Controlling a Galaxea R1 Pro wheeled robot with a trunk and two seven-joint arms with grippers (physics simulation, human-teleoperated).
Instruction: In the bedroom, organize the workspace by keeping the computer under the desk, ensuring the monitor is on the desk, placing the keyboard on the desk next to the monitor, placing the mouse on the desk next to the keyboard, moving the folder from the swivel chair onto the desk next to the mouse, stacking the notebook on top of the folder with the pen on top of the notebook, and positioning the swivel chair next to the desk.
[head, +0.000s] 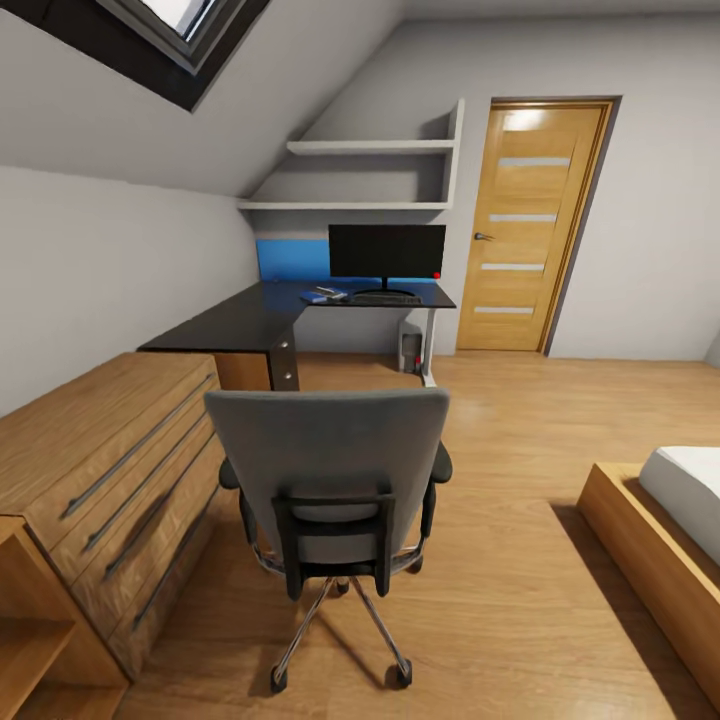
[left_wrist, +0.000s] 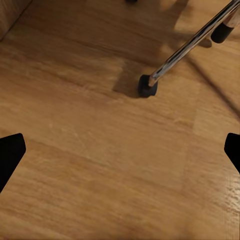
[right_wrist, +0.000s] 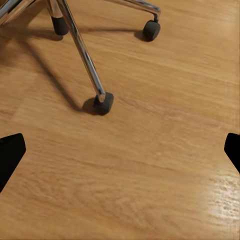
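The grey upholstered swivel chair (head: 335, 480) stands on the light wood plank floor (head: 520, 600), its back toward me, well apart from the long black L-shaped desk surface (head: 250, 322). A wide black monitor (head: 387, 252) stands there. Left fingers (left_wrist: 11, 154) and right fingers (right_wrist: 11, 154) hang spread apart, grasping nothing.

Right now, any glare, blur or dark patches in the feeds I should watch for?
Head view: even light, but small items beside the monitor are too tiny to identify. Left wrist view: chair castor soft-edged, dark shadow beside it. Right wrist view: bright sheen on the floor.
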